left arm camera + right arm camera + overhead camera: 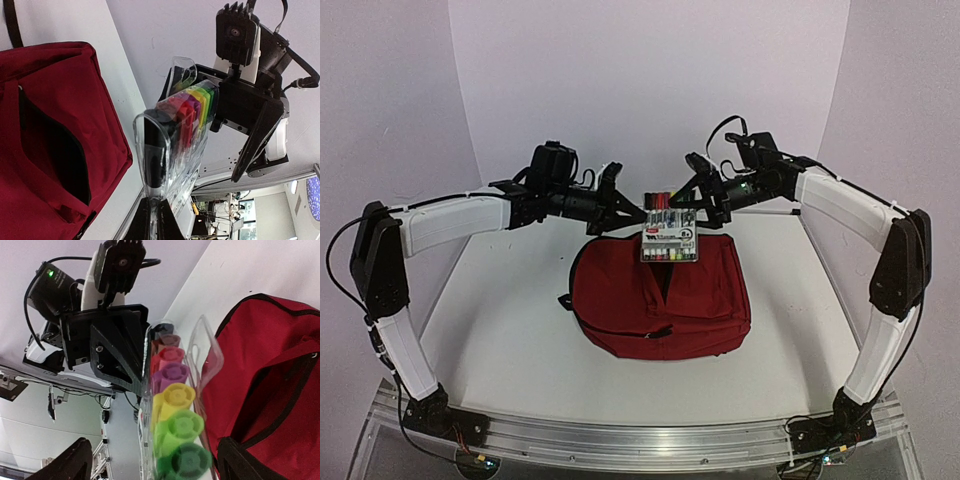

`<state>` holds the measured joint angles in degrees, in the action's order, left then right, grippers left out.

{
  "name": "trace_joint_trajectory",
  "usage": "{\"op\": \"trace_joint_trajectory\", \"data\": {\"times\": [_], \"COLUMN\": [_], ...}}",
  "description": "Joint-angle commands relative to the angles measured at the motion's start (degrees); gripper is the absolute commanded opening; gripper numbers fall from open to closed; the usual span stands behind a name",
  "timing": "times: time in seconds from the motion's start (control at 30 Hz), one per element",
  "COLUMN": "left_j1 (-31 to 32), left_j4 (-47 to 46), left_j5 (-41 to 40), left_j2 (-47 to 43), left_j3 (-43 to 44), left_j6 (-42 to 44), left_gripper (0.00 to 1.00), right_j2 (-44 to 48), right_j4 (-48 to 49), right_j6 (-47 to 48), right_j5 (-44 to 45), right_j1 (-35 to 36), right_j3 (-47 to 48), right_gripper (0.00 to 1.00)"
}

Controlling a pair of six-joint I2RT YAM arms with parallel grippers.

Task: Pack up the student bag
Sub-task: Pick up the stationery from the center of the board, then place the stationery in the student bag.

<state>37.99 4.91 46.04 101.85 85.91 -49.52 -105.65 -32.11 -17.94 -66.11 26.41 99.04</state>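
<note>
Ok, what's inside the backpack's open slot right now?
Through the backpack's open slot only dark interior shows. No item is visible, though shadow and the red fabric hide most of the inside. The marker pack is outside it, held in the left tool.

table free L, R & front of bag. Above bag's far side, marker pack hangs between L gripper & R gripper and fills the gap betw. them. bag mouth is a narrow open slit w/ nothing across it. arms arch over both table sides, w/ room beneath.
</note>
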Motion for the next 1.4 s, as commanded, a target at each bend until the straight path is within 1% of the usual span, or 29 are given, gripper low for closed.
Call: {"op": "trace_joint_trajectory", "data": {"times": [0.0,0.07,0.13,0.2,0.3,0.37,0.5,0.77,0.93,1.0,1.07,1.13,1.17,1.23,1.27,1.3,1.37], "left_j1": [-1.0,-1.6,-2.3,-2.5,-2.5,-2.6,-2.6,-2.5,-2.3,-2.2,-2.1,-1.9,-1.8,-1.6,-1.4,-1.4,-1.4], "left_j4": [-3.5,-2.2,-1.4,2.0,8.0,11.4,16.6,24.1,27.6,29.1,30.5,31.3,32.1,33.5,34.1,34.6,35.6], "left_j5": [-3.9,-6.1,-7.0,-7.9,-8.5,-8.7,-8.9,-12.3,-11.8,-11.6,-11.4,-10.5,-10.2,-9.7,-9.4,-9.1,-8.2], "left_j2": [-6.5,-8.0,-9.2,-10.0,-10.7,-10.8,-10.5,-8.6,-6.0,-5.2,-4.3,-3.1,-2.3,-0.6,0.3,1.2,3.6], "left_j3": [-2.8,-4.4,-5.9,-6.4,-6.3,-6.4,-5.7,-3.5,-1.4,-0.6,0.2,1.1,1.8,3.6,4.5,5.6,7.8], "left_j6": [-1.5,-2.0,-2.9,-2.6,-1.0,-0.2,1.8,4.6,6.4,7.3,8.1,8.7,9.1,10.0,10.4,10.8,11.4], "left_gripper": [0.0,0.0,0.0,0.0,0.0,0.0,0.0,0.0,0.0,0.0,0.0,0.0,0.0,0.0,0.0,0.0,0.0], "right_j2": [1.1,2.1,2.3,2.1,1.4,1.0,0.1,-3.3,-6.3,-7.4,-8.2,-8.6,-8.7,-8.4,-8.1,-7.7,-7.0], "right_j4": [0.8,-0.4,-2.0,-3.4,-5.2,-6.5,-7.9,-7.9,-7.8,-7.7,-7.7,-7.7,-7.8,-7.8,-7.9,-7.8,-7.7], "right_j6": [0.9,1.9,3.0,4.1,5.7,6.9,8.2,8.7,8.3,7.9,7.9,8.0,8.0,7.7,7.7,7.6,7.6], "right_j5": [12.6,22.1,27.9,31.2,34.5,38.2,45.4,52.3,55.1,55.4,56.0,56.4,56.6,56.6,56.3,56.0,55.7], "right_j1": [-0.1,-0.2,-0.3,0.0,1.8,3.7,6.7,10.8,11.1,11.3,11.5,11.6,11.6,11.6,11.6,11.6,11.6], "right_j3": [0.0,-1.1,-1.2,-0.6,0.7,1.2,0.8,1.7,2.1,2.5,3.2,3.6,3.7,3.6,3.7,3.8,4.0], "right_gripper": [0.88,0.88,0.88,0.86,0.8,0.77,0.74,0.72,0.67,0.63,0.56,0.45,0.38,0.18,0.11,0.07,0.02]}}
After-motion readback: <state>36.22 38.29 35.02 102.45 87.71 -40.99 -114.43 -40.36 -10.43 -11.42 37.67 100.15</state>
